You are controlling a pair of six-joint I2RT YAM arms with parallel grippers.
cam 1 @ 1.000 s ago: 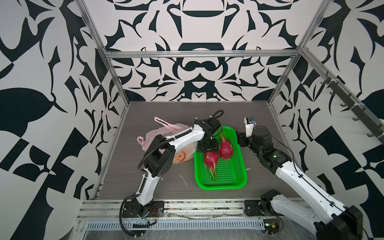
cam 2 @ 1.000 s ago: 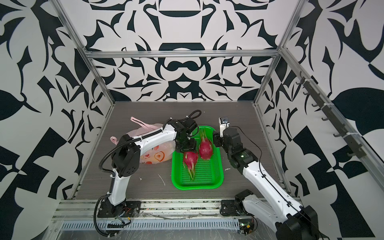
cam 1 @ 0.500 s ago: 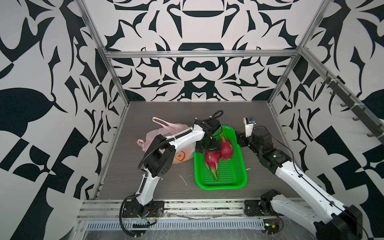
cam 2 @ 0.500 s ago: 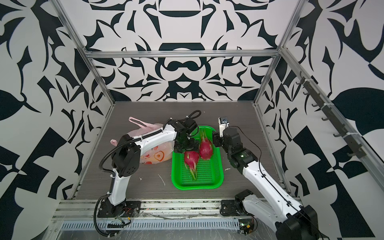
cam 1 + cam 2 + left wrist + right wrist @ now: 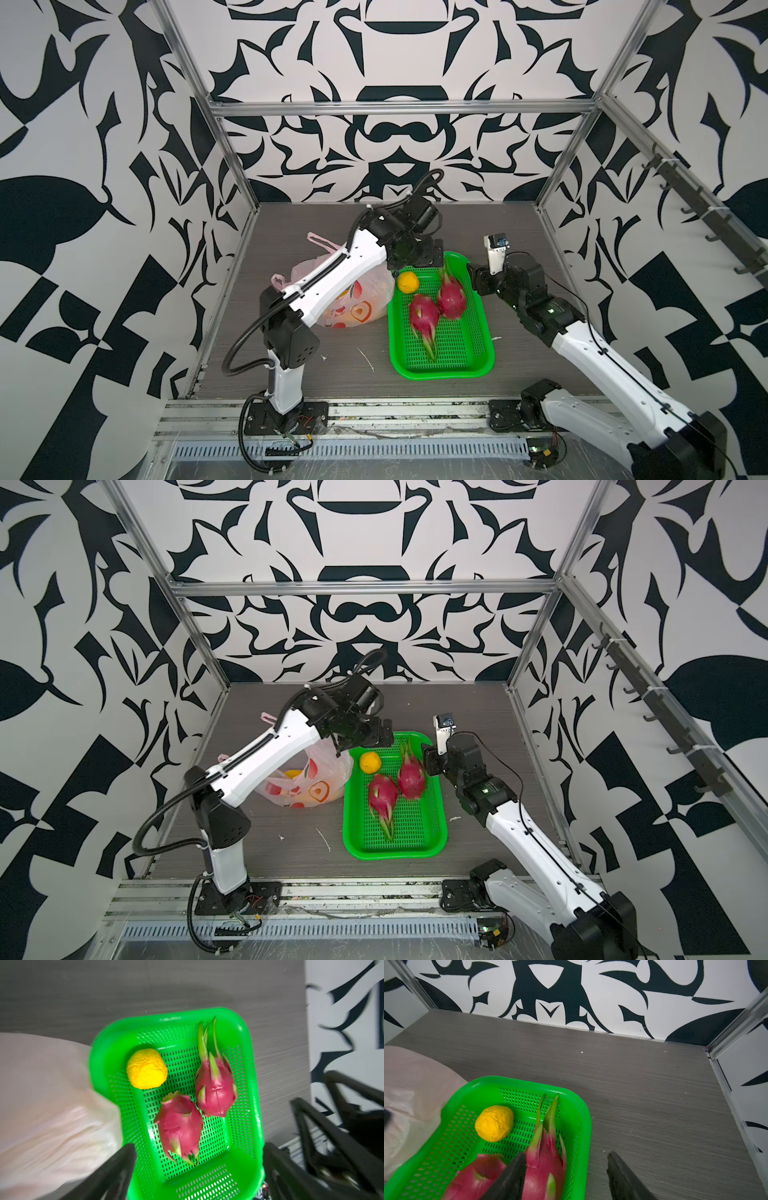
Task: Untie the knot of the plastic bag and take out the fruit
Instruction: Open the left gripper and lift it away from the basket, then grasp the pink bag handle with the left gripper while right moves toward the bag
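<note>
Left gripper (image 5: 417, 259) (image 5: 198, 1147): jaws spread wide with nothing between them. It hung above the far-left corner of the green perforated plastic basket (image 5: 440, 372) (image 5: 395, 855). A second earlier it sat lower, down over that corner and covering it. Since then it had lifted and drawn back toward the rear wall.

Small round yellow fruit (image 5: 407, 281) (image 5: 370, 762) (image 5: 147, 1068) (image 5: 494, 1123): now uncovered, it lay on the basket floor in that far-left corner, clear of the fingers. It was not visible in the earlier frames.

Two magenta dragon fruits with green-tipped scales (image 5: 424, 313) (image 5: 411, 777): side by side mid-basket and touching each other. Their position was unchanged.

Right gripper (image 5: 565, 1157) (image 5: 471, 272): fingers parted and holding nothing, at the basket's right rim near its far end. No change from the earlier frames.

Thin translucent pale-pink plastic bag with red-orange fruit prints (image 5: 374, 291) (image 5: 332, 766): it lay on the grey table (image 5: 353, 386), just left of the basket and against its rim. It had not moved. A yellow shape (image 5: 293, 773) showed through the plastic. Pink handle loops (image 5: 277, 283) stuck out apart from each other. The left arm covered the bag's mouth, so the knot's state could not be told.

The left wrist view was motion-blurred.
</note>
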